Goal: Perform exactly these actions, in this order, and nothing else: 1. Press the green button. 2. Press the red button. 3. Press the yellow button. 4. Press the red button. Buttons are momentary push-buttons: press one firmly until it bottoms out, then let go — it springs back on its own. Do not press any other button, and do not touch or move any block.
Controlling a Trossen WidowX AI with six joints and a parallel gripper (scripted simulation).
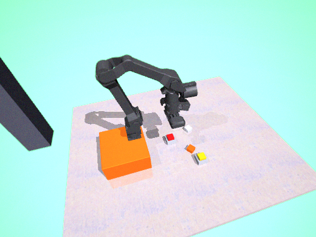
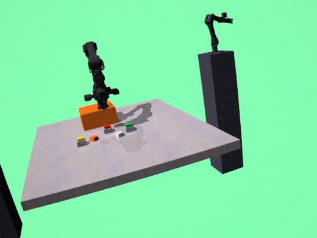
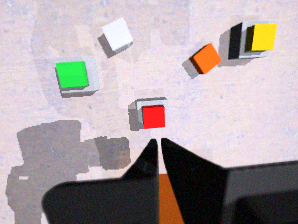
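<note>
The red button point(image 1: 171, 137) point(image 2: 106, 126) point(image 3: 153, 116) sits on its grey base in the middle of the table. The green button point(image 2: 128, 125) point(image 3: 71, 74) is beside it; in the top view the gripper hides it. The yellow button point(image 1: 201, 156) point(image 2: 80, 139) point(image 3: 263, 37) is at the other end of the row. My gripper point(image 1: 176, 122) point(image 2: 104, 107) point(image 3: 158, 143) is shut and empty. It hangs above the table with its tips pointing down, close to the red button and not touching it.
A white block point(image 1: 188, 129) point(image 2: 119, 134) point(image 3: 117, 34) lies near the green button. An orange block point(image 1: 190, 148) point(image 2: 94, 138) point(image 3: 206, 58) lies between the red and yellow buttons. The arm stands on an orange box point(image 1: 121, 155) point(image 2: 91, 117). A dark pillar point(image 2: 219, 100) stands beside the table point(image 1: 212, 197).
</note>
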